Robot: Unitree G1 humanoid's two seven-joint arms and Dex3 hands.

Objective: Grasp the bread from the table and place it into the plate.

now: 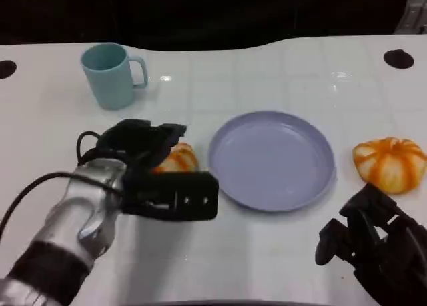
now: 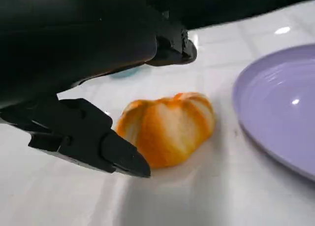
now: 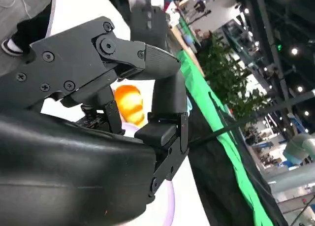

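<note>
The left hand [image 1: 155, 161] hovers over 1 orange-striped bread roll [image 1: 177, 159] lying on the white table [image 1: 267, 253] just left of the lavender plate [image 1: 272, 161]; its fingers [image 2: 93, 142] are spread either side, not closed on it. The right hand [image 1: 377, 243] rests curled, holding nothing, near a second roll [image 1: 390, 163]. A teal mug [image 1: 112, 75] stands behind.

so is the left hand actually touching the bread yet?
Cannot tell. In the left wrist view the left hand brackets the bread, one fingertip meeting its edge, but neither contact nor gap shows plainly.
</note>
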